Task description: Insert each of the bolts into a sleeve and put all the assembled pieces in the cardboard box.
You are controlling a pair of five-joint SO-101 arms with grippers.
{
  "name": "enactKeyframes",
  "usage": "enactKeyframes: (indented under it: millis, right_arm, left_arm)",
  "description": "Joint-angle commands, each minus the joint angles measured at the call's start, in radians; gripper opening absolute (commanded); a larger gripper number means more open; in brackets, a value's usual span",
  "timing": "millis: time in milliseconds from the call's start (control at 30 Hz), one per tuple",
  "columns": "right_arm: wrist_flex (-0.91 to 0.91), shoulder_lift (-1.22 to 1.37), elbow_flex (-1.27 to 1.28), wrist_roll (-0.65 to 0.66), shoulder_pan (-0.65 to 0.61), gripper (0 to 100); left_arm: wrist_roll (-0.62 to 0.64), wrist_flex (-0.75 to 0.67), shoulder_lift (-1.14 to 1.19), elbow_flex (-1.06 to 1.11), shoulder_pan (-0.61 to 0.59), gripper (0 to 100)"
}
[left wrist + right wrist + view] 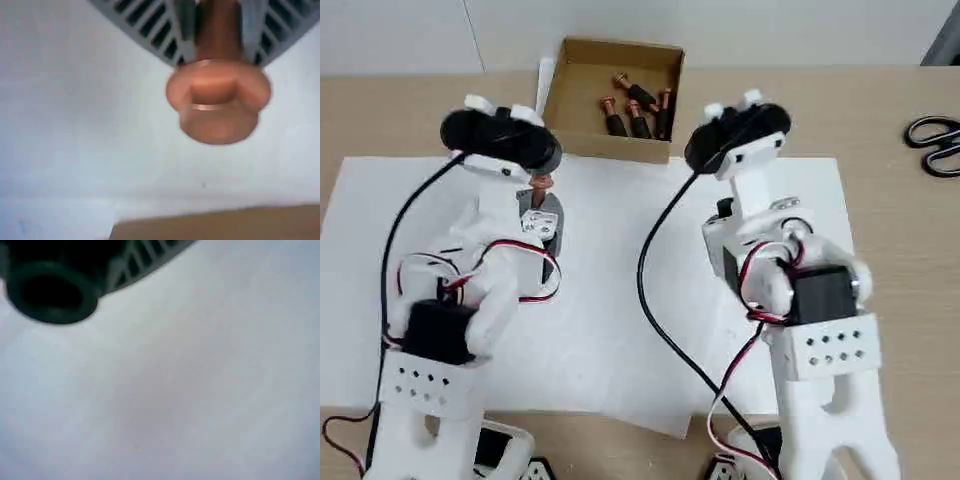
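Bolt (218,100) is sitting clamped in the left jaws, head outermost, long axis pointing toward the cardboard box (610,147); sleeve (50,295) is seemingly riding clamped in the right jaws, well apart rightward; farther off, assembled pieces (638,108) are lying in the box

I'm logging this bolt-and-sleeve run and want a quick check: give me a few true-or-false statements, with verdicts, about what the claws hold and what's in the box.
1. The left claw grips a copper bolt. True.
2. The cardboard box is empty. False: several assembled pieces lie in it.
3. The right claw holds a copper bolt. False: it holds a black sleeve.
4. Scissors lie on the bare table, off the white paper. True.
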Motion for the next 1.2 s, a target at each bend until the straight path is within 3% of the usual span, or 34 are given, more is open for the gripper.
enactKeyframes:
  millis: [0, 267, 433, 667, 800, 967, 1167]
  right_arm:
    - [-0.143, -0.068, 0.124, 0.003, 0.001, 0.3]
    - [-0.361, -0.186, 0.41, -0.043, -0.013, 0.4]
    - [-0.604, -0.3, 0.646, -0.173, -0.074, 0.4]
    - [-0.909, -0.443, 0.933, -0.129, -0.174, 0.4]
    - [-0.917, -0.518, 1.008, -0.132, -0.214, 0.4]
    - [-0.911, -0.595, 1.043, -0.138, -0.229, 0.4]
    - [-0.812, -0.621, 1.02, -0.264, -0.26, 0.4]
  left_arm:
    - [0.008, -0.133, -0.075, 0.071, 0.006, 1]
    - [0.021, -0.222, -0.117, 0.179, 0.006, 1]
    - [0.16, -0.238, -0.114, 0.189, 0.008, 1]
    - [0.178, -0.278, -0.118, 0.209, 0.103, 1]
    - [0.175, -0.351, -0.112, 0.232, 0.164, 1]
    - [0.173, -0.624, -0.118, 0.344, 0.181, 1]
    - [0.178, -0.749, -0.118, 0.423, 0.219, 1]
